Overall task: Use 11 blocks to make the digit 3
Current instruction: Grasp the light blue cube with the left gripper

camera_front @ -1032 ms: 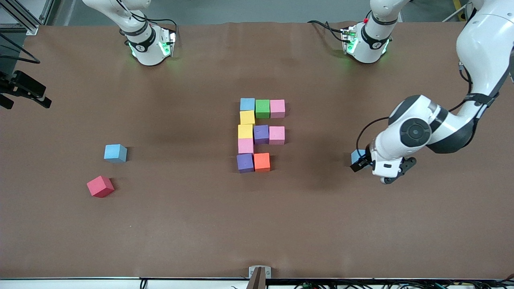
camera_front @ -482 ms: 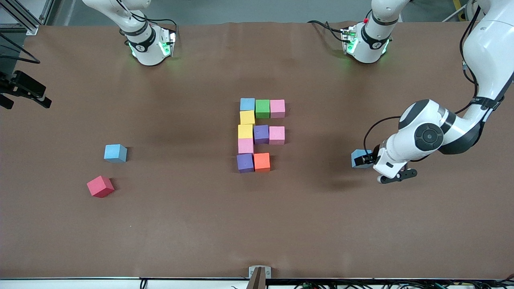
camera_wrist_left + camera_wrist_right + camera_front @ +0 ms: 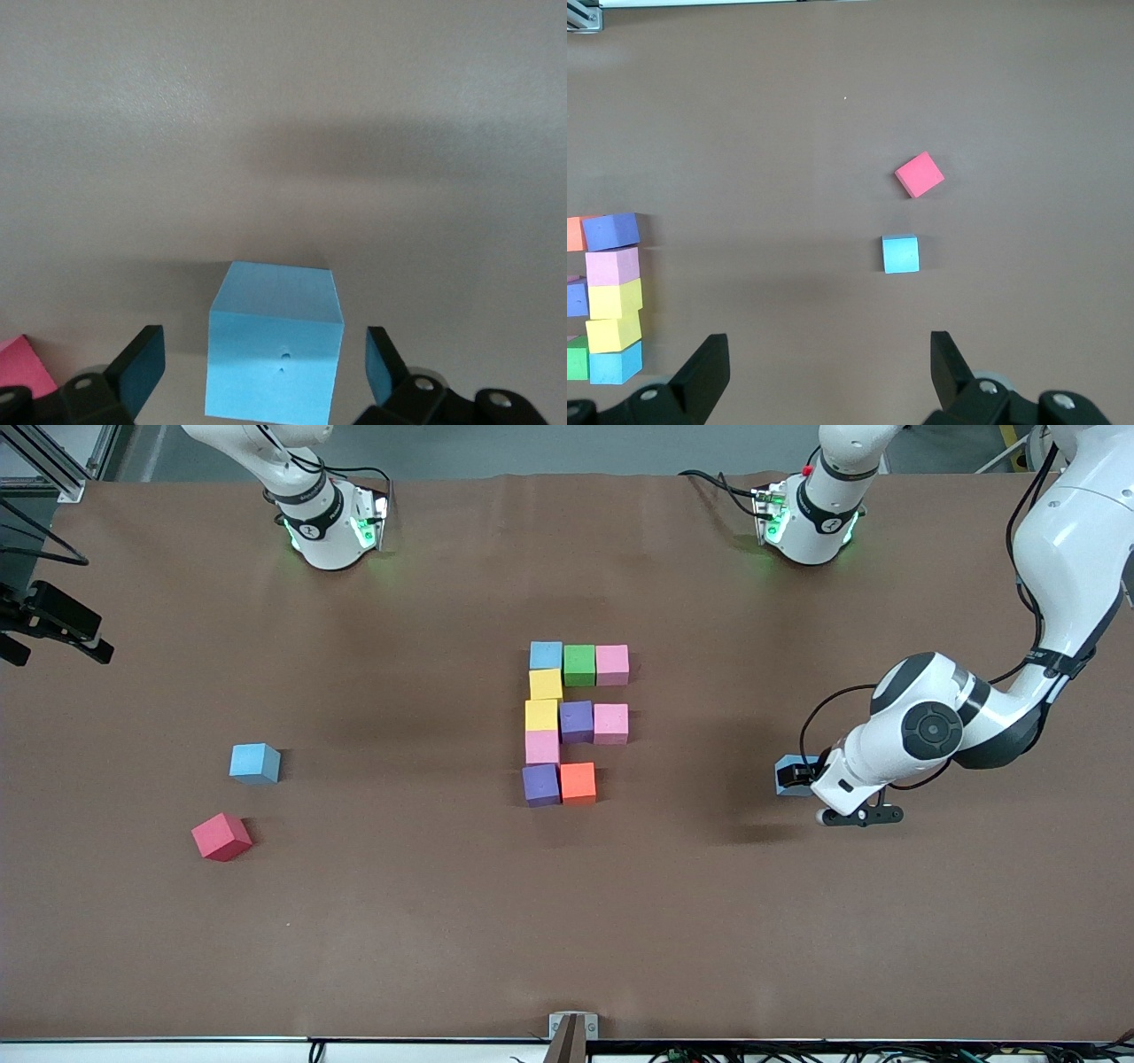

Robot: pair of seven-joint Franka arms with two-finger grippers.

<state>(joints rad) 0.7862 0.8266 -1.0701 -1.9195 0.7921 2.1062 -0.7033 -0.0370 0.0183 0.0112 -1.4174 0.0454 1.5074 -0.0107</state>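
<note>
Ten blocks stand joined in the table's middle: a column from a light blue block [image 3: 547, 655] to a purple block [image 3: 540, 785], with green [image 3: 579, 665], pink [image 3: 612, 665] and orange [image 3: 578, 783] blocks among the bars. Toward the left arm's end, another light blue block [image 3: 785, 774] [image 3: 275, 354] rests on the table. My left gripper [image 3: 800, 775] [image 3: 264, 335] is open around it, with a gap at each finger. My right gripper [image 3: 828, 341] is open and empty, high over the table, at the left edge of the front view.
A loose light blue cube [image 3: 255, 763] [image 3: 900, 254] and a red cube [image 3: 221, 837] [image 3: 919, 173] lie toward the right arm's end. A pinkish-red cube corner [image 3: 18, 365] shows beside the left gripper. The right gripper [image 3: 53, 624] juts in at the table's edge.
The left arm's wrist has swung and its hand has settled closer around the light blue block. The blocks and the right arm have not moved.
</note>
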